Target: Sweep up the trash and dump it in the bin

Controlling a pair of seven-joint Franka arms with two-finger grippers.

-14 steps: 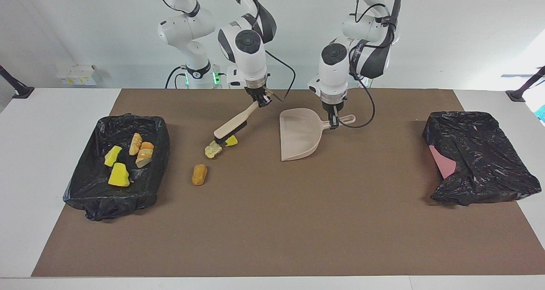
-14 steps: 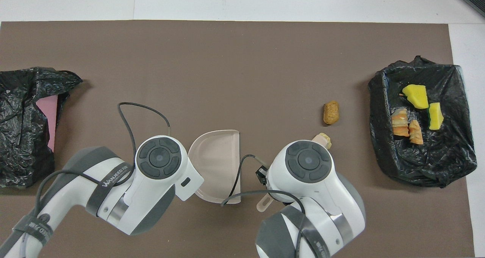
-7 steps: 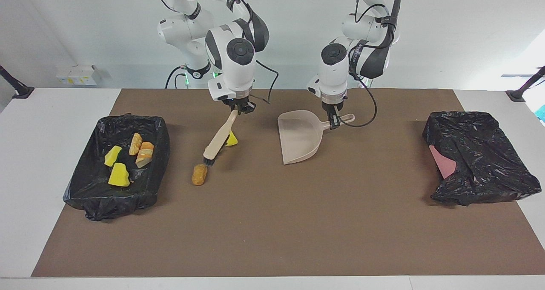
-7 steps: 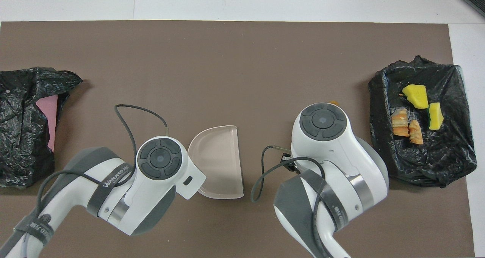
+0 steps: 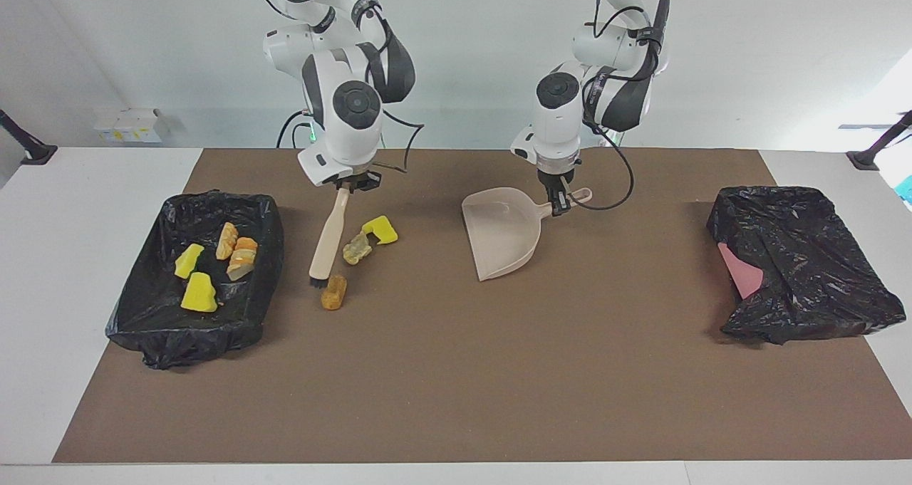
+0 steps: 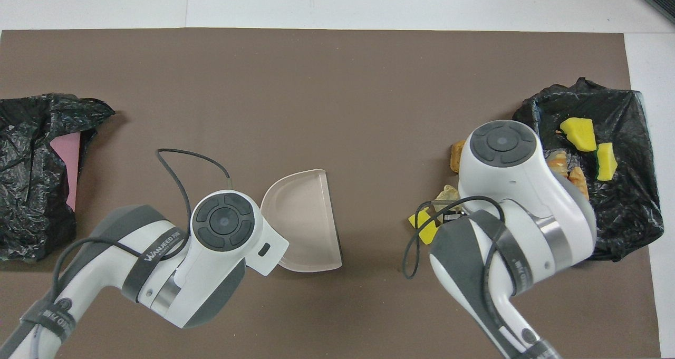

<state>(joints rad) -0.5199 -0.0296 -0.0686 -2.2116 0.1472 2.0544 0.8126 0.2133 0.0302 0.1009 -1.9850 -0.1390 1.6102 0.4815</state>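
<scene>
Swung since a second ago: brush (image 5: 329, 239), carried by the right gripper (image 5: 354, 184) toward the right arm's end of the table, now pointing away from the robots with its dark bristles down beside the orange-brown lump (image 5: 333, 292). Uncovered by that swing: yellow chunk (image 5: 380, 229) and pale crumpled scrap (image 5: 355, 248), lying touching on the brown mat (image 5: 456, 371), slightly nearer to the robots than the lump. Right gripper clamped on the end of the brush handle. Left gripper (image 5: 561, 201) closed on the handle of the beige dustpan (image 5: 502, 232), mouth turned toward the right arm's side; pan shifted only a little (a small turn). In the overhead view, both grippers hidden under their own wrists, brush fully covered, orange-brown lump (image 6: 456, 156) showing only as a sliver at the wrist edge, yellow chunk (image 6: 425, 225) partly crossed by a cable. Unmoved in the black-lined bin (image 5: 149, 314) at the right arm's end: two yellow chunks (image 5: 199, 293) and two orange bread pieces (image 5: 242, 254). Second black bag (image 5: 805, 264) at the left arm's end, with a pink surface showing, contents impossible to make out.
</scene>
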